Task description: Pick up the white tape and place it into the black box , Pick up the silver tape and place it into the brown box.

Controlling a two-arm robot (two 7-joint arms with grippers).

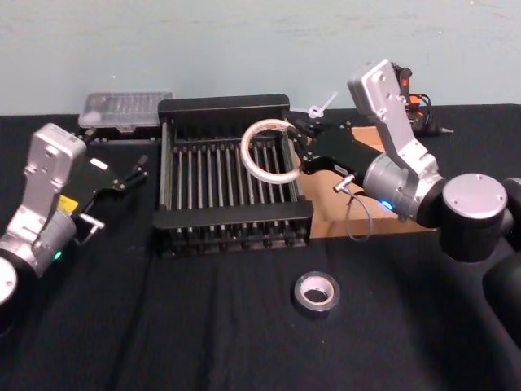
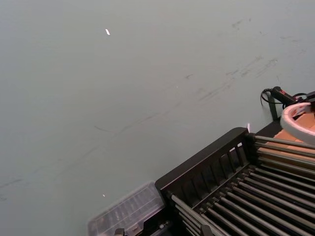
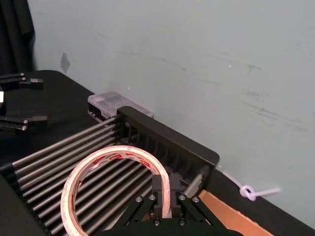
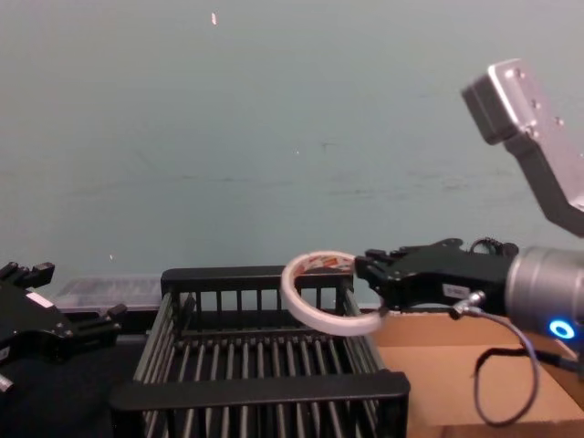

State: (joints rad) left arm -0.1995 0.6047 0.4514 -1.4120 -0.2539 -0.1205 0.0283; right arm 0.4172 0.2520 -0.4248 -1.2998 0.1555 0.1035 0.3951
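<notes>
The right gripper is clamped on the rim of the white tape, its fingers pinching the ring's wall from inside and outside, as the right wrist view shows. It holds the roll in the air over the right part of the black box, tilted, with its open centre showing the crate's bars behind it. The white tape is a thin, wide ring, pale outside with reddish marks along its inner core; in the chest view the white tape hangs just above the crate's rim. The black box has slatted walls and a floor of parallel bars, and nothing lies in it. Touching its right side is the brown box, a shallow tan tray largely covered by the right arm. The silver tape lies flat on the black table in front of the crate, apart from it, dull grey with a dark hole. The left gripper hovers left of the crate, fingers spread and holding nothing. A clear plastic case sits behind it.
</notes>
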